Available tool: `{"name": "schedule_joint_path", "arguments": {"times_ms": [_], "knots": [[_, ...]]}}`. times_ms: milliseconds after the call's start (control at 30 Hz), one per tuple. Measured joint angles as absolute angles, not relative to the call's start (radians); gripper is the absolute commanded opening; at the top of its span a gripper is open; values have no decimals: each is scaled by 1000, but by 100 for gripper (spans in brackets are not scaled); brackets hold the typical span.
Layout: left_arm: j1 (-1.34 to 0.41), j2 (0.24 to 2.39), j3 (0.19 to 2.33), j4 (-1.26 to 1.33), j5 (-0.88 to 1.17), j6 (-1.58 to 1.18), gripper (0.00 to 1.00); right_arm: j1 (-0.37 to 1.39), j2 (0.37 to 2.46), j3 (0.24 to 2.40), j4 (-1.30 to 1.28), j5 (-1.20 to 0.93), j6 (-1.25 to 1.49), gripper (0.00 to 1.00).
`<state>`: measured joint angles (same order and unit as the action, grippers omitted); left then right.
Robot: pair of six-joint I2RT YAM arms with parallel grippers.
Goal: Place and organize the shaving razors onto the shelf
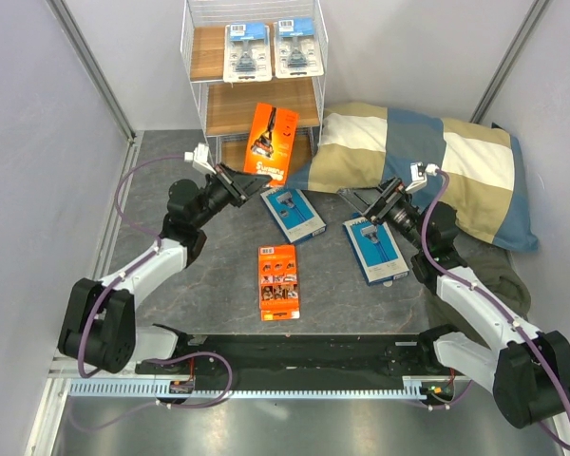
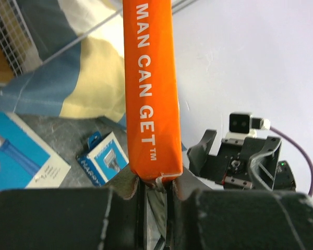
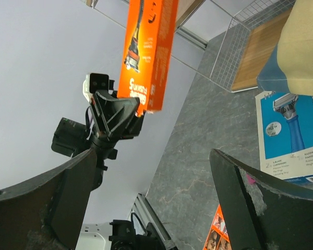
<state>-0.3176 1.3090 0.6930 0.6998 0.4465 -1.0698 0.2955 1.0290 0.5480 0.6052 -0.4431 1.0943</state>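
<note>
Left gripper (image 1: pixel 255 182) pinches flat orange cardboard razor pack (image 1: pixel 271 142) by its lower end, near white wire shelf (image 1: pixel 237 109) — right gripper (image 1: pixel 363 202) spread wide.

Top view high, rear, looking down toward shelf (image 1: pixel 247 109). Wrist views close, facing each other; all share orange pack (image 1: pixel 271 142).

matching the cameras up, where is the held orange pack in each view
top external: orange pack upper centre, in the left tool, before the shelf
left wrist: pack fills the centre, bottom to top
right wrist: pack at top centre
shared landmark: the pillow, seen in all three
</note>
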Motion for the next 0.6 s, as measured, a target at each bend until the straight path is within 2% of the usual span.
{"name": "schedule_joint_path", "arguments": {"times_ms": [600], "knots": [[-199,1546,963,672,448,-1158,2,271,1024,516,580,-474,1094,98]]}}
